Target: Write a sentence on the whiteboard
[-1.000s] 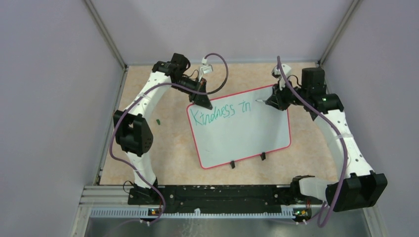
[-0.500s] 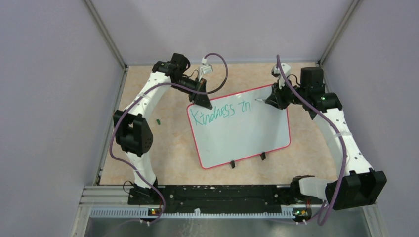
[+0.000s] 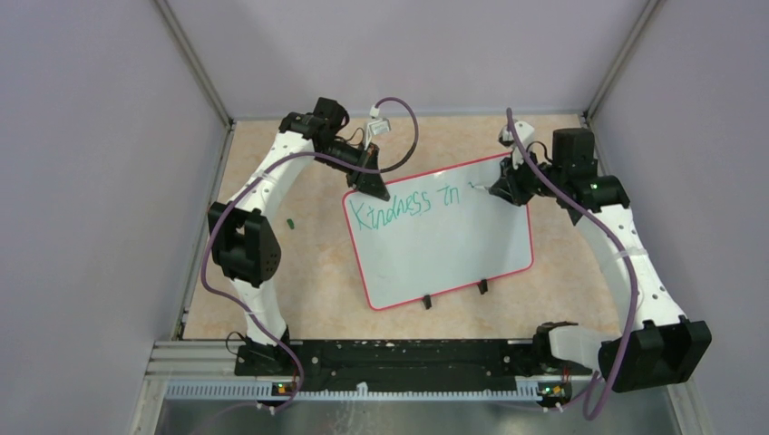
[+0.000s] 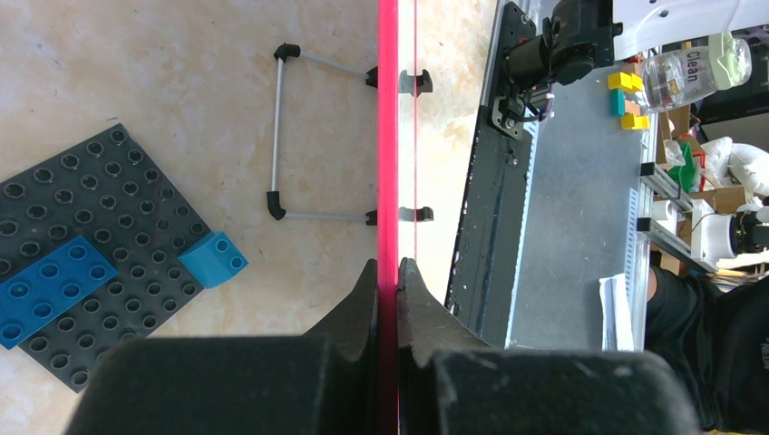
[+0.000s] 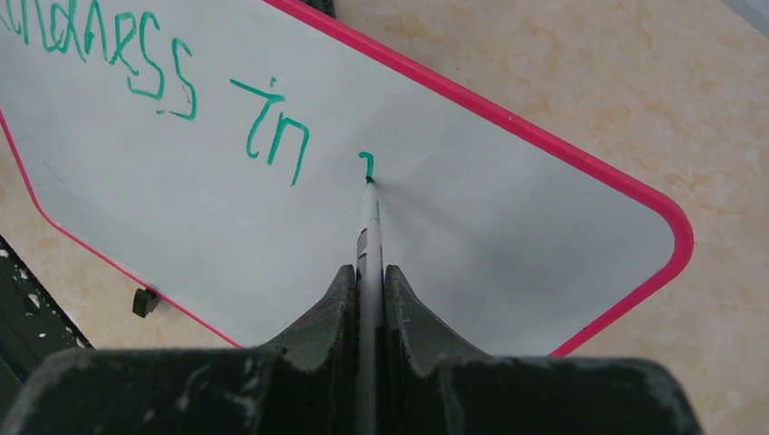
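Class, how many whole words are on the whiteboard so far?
2. "Kindness" opens the board's written line and "in" follows it. Right of "in", one short stroke at the marker tip begins a third word. None seems hidden.

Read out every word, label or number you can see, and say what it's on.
"Kindness in": the teal sentence on the whiteboard; a small unreadable stroke follows at the marker tip.
"Clean": on a clear bottle, top right of the left wrist view.
Nothing else is legible.
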Controlling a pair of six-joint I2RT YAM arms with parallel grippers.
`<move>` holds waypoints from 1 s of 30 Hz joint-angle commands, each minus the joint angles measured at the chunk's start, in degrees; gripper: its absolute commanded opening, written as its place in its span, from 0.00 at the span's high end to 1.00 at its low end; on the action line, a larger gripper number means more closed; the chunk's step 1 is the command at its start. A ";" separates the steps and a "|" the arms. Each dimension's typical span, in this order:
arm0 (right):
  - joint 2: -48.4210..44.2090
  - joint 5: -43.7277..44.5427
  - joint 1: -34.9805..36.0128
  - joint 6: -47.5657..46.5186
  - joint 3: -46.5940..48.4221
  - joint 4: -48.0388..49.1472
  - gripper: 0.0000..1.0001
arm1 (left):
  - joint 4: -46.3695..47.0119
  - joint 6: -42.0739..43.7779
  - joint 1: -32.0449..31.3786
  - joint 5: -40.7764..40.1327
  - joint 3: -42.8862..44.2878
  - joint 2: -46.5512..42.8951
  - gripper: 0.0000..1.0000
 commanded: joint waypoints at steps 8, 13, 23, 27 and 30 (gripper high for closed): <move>-0.04 2.66 0.43 -0.65 3.27 1.49 1.00 | 1.20 3.59 -0.42 -8.00 -1.52 -1.20 1.00; 1.24 3.45 0.42 0.03 4.90 2.56 1.00 | 1.22 3.54 -0.44 -8.18 -1.65 -1.35 1.00; 1.39 3.62 0.39 -0.57 4.84 1.58 1.00 | 1.38 3.59 -0.47 -8.31 -1.61 -1.25 1.00; -0.18 3.46 0.46 -1.40 2.85 0.53 1.00 | 1.45 3.52 -0.50 -8.29 -1.52 -1.25 1.00; -1.50 3.62 0.40 -1.93 1.06 -0.14 1.00 | 1.39 3.58 -0.51 -8.42 -1.63 -1.24 1.00</move>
